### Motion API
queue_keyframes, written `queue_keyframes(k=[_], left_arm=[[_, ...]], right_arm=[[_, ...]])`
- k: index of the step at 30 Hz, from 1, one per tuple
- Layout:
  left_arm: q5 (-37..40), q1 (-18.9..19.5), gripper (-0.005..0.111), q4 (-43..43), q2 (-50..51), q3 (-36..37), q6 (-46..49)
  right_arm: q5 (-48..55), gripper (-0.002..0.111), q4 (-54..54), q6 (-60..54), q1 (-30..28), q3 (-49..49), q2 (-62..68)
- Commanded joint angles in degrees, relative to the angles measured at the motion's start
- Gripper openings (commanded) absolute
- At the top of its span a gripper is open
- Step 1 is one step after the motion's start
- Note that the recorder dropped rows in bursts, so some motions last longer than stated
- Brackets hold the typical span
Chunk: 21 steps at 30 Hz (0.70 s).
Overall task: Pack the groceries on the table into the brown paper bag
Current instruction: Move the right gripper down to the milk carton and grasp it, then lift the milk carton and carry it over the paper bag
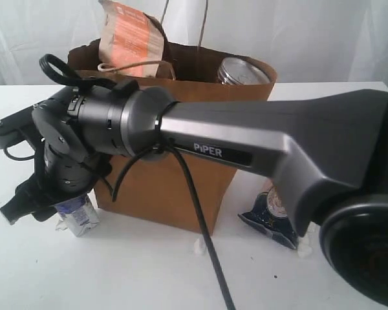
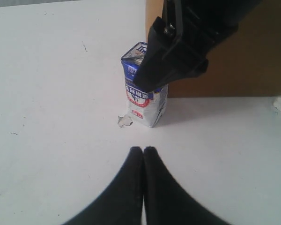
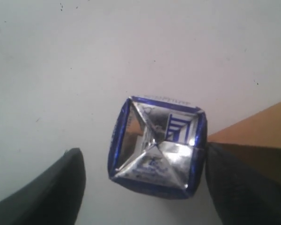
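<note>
One small blue-white carton (image 2: 141, 107) with a silvery folded top stands upright on the white desk (image 2: 47, 93), just left of the tall brown paper bag (image 1: 149, 194). Its print seems too blurred to read. The right pincer (image 3: 143, 154) gapes astride the carton, gripping nothing. The left pincer (image 2: 143, 157) is pressed closed and empty. The grey arm (image 1: 258, 132) reads "PiPER".

One brown paper bag (image 1: 155, 194), one carton (image 1: 77, 216), one pouch (image 1: 130, 39), one jar (image 1: 242, 71), one dark packet (image 1: 271, 216).
</note>
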Motion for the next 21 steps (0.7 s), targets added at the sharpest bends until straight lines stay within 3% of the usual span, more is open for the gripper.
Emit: queue_keyframes(k=[1,17,21], left_arm=[[0.27,-0.14,0.001,0.16,-0.27,0.22,-0.54],[0.27,-0.14,0.001,0.16,-0.27,0.22,-0.54],[0.27,-0.14,0.001,0.16,-0.27,0.22,-0.54]], right_arm=[[-1.54,0.072,-0.40,-1.35,-0.17,-0.31,0.02],[-4.35,0.073,-0.40,-3.27,-0.17,-0.31,2.74],[-4.56,0.064,-0.40,-3.27,-0.17,-0.31,2.86]])
